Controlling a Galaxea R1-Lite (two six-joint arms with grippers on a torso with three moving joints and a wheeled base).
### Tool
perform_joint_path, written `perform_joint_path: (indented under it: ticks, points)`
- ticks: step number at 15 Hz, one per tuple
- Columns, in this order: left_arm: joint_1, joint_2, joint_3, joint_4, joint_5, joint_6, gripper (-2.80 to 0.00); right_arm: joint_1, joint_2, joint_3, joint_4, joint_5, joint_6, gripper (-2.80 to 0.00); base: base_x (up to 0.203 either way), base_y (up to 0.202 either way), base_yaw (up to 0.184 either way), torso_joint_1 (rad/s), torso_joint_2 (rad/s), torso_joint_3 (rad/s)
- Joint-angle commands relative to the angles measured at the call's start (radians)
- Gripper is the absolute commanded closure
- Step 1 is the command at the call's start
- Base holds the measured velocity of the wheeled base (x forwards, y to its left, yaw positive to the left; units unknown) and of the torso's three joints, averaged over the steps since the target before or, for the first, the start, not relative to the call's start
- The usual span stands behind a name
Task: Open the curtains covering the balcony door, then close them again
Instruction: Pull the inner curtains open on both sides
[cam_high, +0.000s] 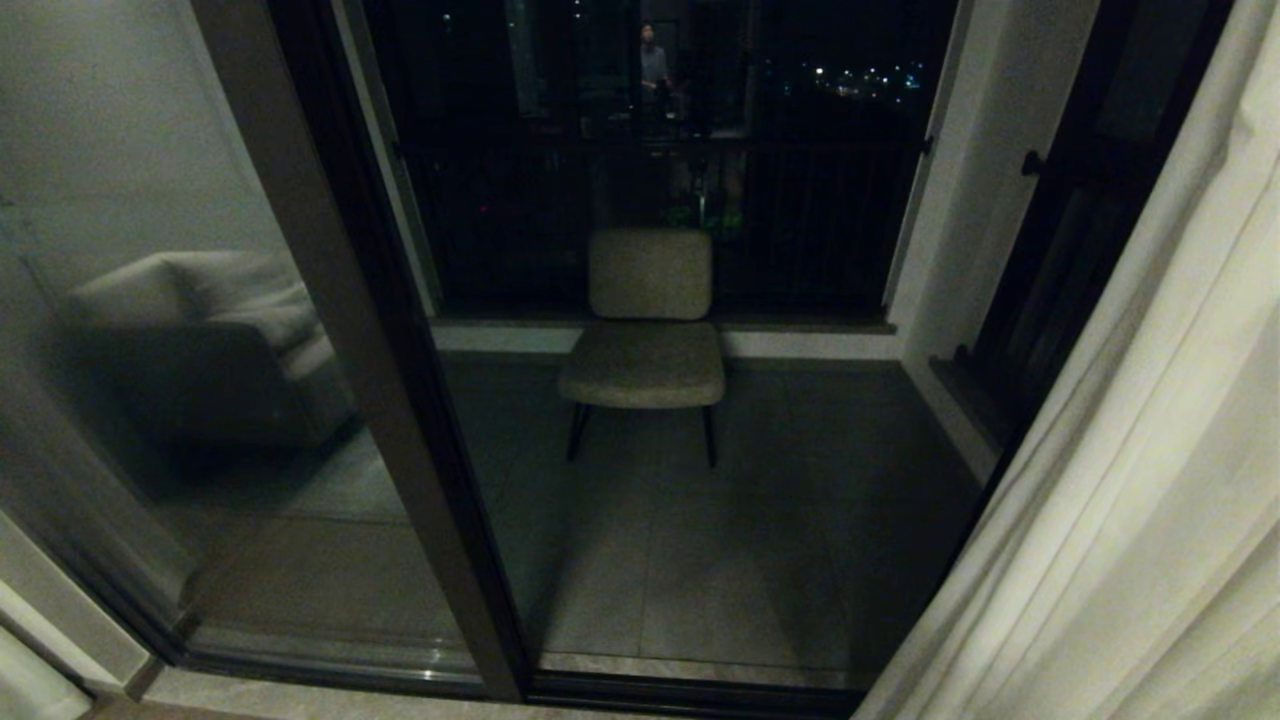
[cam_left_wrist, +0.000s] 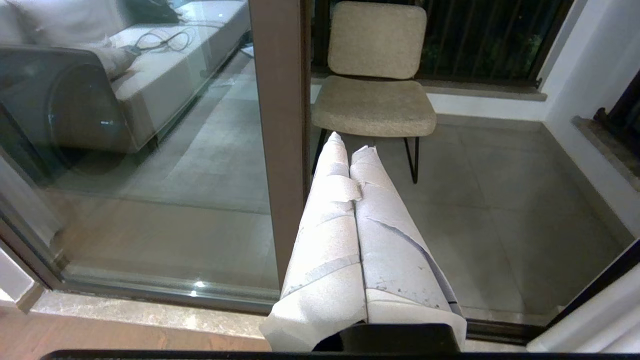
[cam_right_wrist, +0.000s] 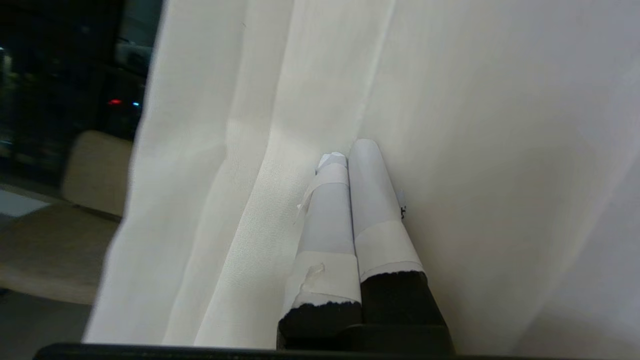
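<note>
Our right gripper (cam_right_wrist: 350, 152), fingers pressed together and empty, noses into the curtain (cam_high: 1130, 520) bunched at the frame's right edge, apparently to push it across the uncovered balcony door (cam_high: 360, 350). Our left gripper (cam_left_wrist: 350, 150) idles, likewise pinched empty.

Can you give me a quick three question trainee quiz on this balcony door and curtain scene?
1. True or false: in the head view, the curtain covers the whole balcony door.
2. Multiple choice: what stands on the balcony beyond the glass? A) a beige chair B) a bicycle C) a ladder
3. Fill in: the right gripper, fingers together, points into the folds of the ______, while the left gripper, also shut, points toward the door frame and holds nothing.

Key:
1. False; the curtain is gathered at the right side, glass exposed.
2. A
3. curtain
</note>
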Motion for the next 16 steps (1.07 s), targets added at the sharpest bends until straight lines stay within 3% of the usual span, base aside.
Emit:
perform_joint_path:
  ticks: [1,16]
  points:
    - [0.0,0.0,-0.001,0.0,0.0,-0.001,0.0,-0.029,0.06,-0.05,-0.006,0.004,-0.001,0.0,0.0,0.0,0.0,0.0,0.0,0.0]
    - [0.0,0.0,0.0,0.0,0.0,-0.001,0.0,-0.277,0.276,-0.329,0.01,0.005,-0.004,0.0,0.0,0.0,0.0,0.0,0.0,0.0]
